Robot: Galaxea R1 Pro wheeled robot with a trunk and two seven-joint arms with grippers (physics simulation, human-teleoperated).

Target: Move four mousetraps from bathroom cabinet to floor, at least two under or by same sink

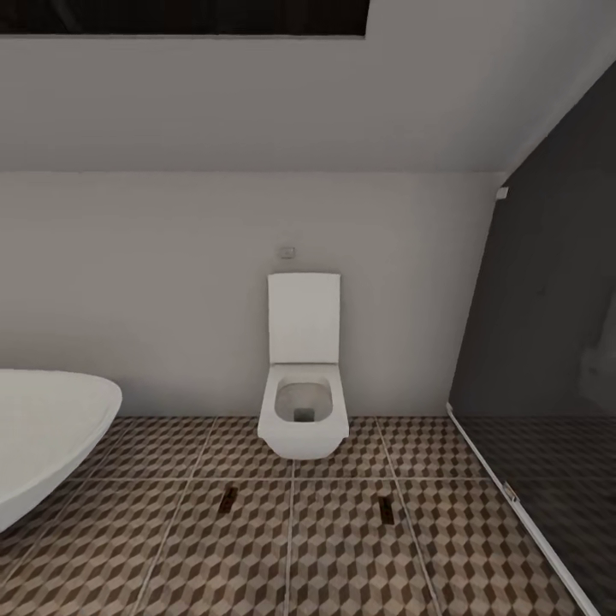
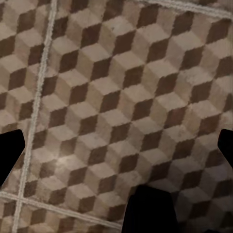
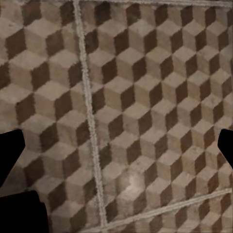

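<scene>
The bathroom floor with its brown and cream cube pattern spreads across the lower head view. Two small flat brown pieces lie on it, one in front of the toilet to the left and one to the right; they are too small to tell whether they are mousetraps. The cabinet and the sink are out of view. My left gripper hangs open over bare floor tiles, nothing between its fingers. My right gripper is open too, above a grout line.
A white wall-hung toilet with its lid up stands against the far wall. The rim of a white bathtub juts in at the left. A dark glass shower screen closes off the right side.
</scene>
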